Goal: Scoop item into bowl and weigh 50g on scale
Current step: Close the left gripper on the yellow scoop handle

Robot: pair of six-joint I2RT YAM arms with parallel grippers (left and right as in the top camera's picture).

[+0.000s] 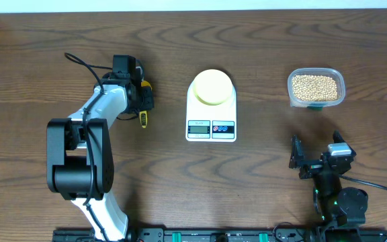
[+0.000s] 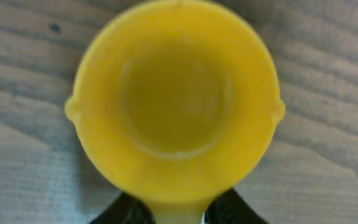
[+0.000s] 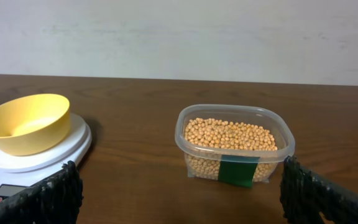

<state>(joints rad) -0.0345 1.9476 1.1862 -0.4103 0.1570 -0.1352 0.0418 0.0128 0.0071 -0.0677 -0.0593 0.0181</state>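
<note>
**Left gripper clamped on scoop; right gripper released**

My left gripper (image 2: 178,213) gripped the handle of the yellow plastic long-handled scoop (image 2: 176,99), a finger against each side, with the empty cup over the brown wooden table (image 1: 261,188). My right gripper (image 3: 179,196) stood wide open, holding nothing. The small round pale yellow bowl (image 1: 212,87) sat empty on the white rounded-rectangular digital scale (image 1: 211,128). The tiny round beige beans (image 1: 314,85) lay in the clear rectangular plastic tub (image 1: 342,86), well right of the scale.
</note>
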